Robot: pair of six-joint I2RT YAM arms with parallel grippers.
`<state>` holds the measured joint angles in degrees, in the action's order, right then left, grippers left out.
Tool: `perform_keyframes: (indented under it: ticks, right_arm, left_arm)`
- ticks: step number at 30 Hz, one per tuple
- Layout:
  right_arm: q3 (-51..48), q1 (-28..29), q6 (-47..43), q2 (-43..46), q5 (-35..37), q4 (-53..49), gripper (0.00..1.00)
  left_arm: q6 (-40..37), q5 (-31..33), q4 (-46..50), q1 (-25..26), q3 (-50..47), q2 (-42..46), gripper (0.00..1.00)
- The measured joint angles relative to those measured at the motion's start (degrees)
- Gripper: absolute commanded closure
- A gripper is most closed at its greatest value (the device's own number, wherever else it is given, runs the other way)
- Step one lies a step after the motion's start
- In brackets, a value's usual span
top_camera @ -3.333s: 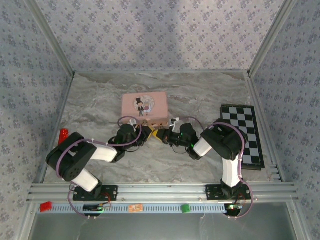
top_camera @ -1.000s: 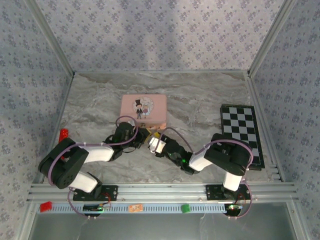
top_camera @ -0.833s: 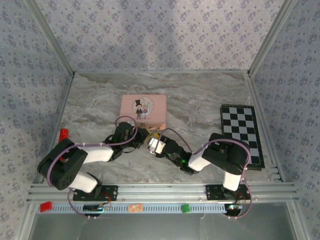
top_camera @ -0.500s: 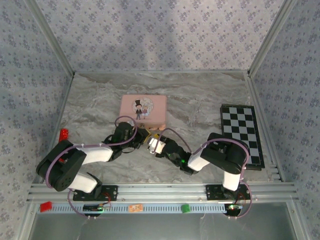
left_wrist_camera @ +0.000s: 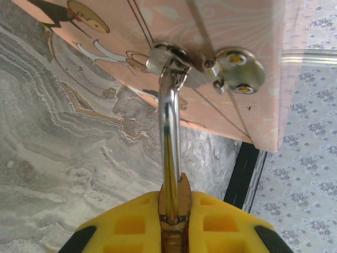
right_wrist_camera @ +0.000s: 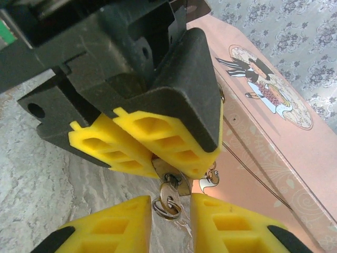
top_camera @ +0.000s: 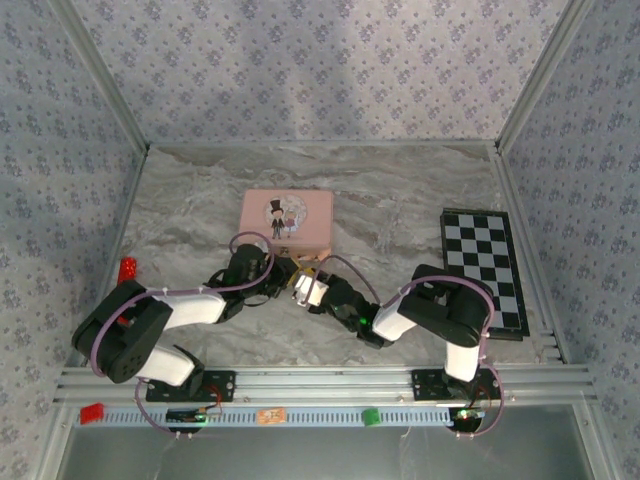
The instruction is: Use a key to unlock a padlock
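The small brass padlock (left_wrist_camera: 171, 211) hangs by its silver shackle (left_wrist_camera: 169, 132) from the hasp (left_wrist_camera: 231, 68) on the front of the pink tin (top_camera: 287, 218). My left gripper (left_wrist_camera: 171, 224) is shut on the padlock's body, with its yellow pads (right_wrist_camera: 158, 137) clamped on both sides. In the right wrist view the padlock's underside (right_wrist_camera: 182, 185) shows below those pads. A key (right_wrist_camera: 167, 198) on a small ring sticks out of it. My right gripper (right_wrist_camera: 171, 211) stands with one pad on each side of the key. A narrow gap remains, so it is open.
A black-and-white chessboard (top_camera: 485, 270) lies at the right of the marble table. A small red object (top_camera: 127, 270) sits near the left wall. Both arms (top_camera: 300, 283) meet just in front of the tin.
The right gripper's jaws have opened and are now closing round the key, and it has crept slightly toward the tin. The left gripper has kept its hold on the padlock without moving.
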<state>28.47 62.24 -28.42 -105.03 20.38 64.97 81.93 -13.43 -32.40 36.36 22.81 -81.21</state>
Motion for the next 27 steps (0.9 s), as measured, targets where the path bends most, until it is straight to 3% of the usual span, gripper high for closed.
perform_keyframes:
  ticks: [10, 27]
  right_arm:
    - [0.6, 0.0, 0.1, -0.8, 0.0, 0.0, 0.79]
    - [1.7, -0.4, 2.4, -1.3, -0.2, -0.2, 0.95]
  left_arm:
    - [0.0, 0.2, 0.5, 0.0, 0.0, 0.2, 1.0]
    - [0.0, 1.0, 0.5, 0.0, 0.0, 0.2, 1.0]
